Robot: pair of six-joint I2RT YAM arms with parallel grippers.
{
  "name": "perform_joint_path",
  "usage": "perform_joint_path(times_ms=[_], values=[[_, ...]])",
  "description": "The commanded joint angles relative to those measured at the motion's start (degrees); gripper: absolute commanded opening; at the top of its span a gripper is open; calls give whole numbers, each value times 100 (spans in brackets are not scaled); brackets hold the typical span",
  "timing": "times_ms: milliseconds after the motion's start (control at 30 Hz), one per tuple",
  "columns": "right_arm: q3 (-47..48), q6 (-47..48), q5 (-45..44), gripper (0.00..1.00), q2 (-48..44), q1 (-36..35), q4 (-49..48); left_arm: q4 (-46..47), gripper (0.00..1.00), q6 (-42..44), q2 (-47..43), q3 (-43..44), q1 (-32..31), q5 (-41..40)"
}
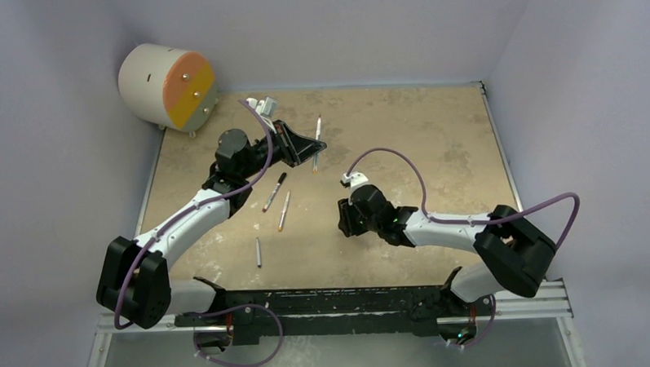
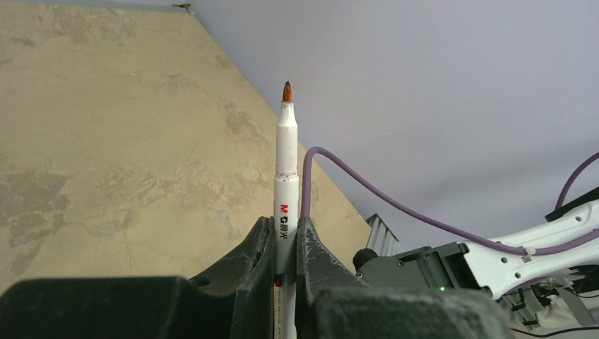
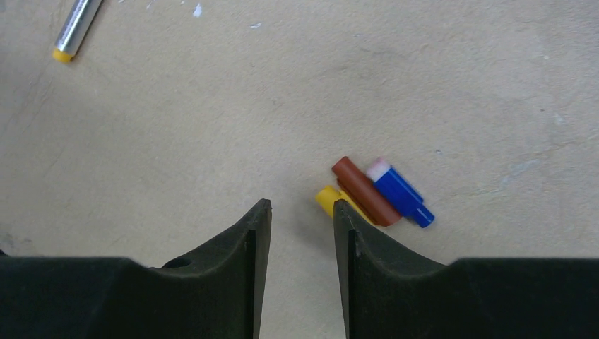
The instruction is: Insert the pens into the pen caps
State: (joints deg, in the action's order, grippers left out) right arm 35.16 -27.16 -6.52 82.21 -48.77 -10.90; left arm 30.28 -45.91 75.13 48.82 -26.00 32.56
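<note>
My left gripper (image 2: pixel 285 223) is shut on a white pen (image 2: pixel 285 152), whose bare red-brown tip points away from the camera. From above, that gripper (image 1: pixel 315 146) holds the pen (image 1: pixel 317 127) over the far middle of the table. My right gripper (image 3: pixel 301 205) is open just above the table with nothing between its fingers. Three pen caps lie side by side just right of it: yellow (image 3: pixel 325 199), partly behind the right finger, red-brown (image 3: pixel 364 191) and blue (image 3: pixel 399 193). From above, the right gripper (image 1: pixel 345 222) hides the caps.
Three more pens lie left of centre: one with a black end (image 1: pixel 275 192), one beside it (image 1: pixel 284 210) and one nearer the arms (image 1: pixel 258 252). A pen end with a yellow plug (image 3: pixel 75 30) shows in the right wrist view. A white and orange drum (image 1: pixel 168 85) stands at the far left corner.
</note>
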Motion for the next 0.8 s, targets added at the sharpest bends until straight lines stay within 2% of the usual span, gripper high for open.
perform_joint_path(times_ms=[0,233,500,767], values=[[212,-181,-145,42,4,-190,-94,83,0,153,-234,63,-3,-56],[155,-237,-312,47,124,-194,25,66,0,154,-231,50,-2,-78],[175,-127,-321,45,352,-203,28,39,0,153,-231,7,-3,-96],[301,-103,-516,43,-203,-200,339,63,0,137,-169,13,-2,-116]])
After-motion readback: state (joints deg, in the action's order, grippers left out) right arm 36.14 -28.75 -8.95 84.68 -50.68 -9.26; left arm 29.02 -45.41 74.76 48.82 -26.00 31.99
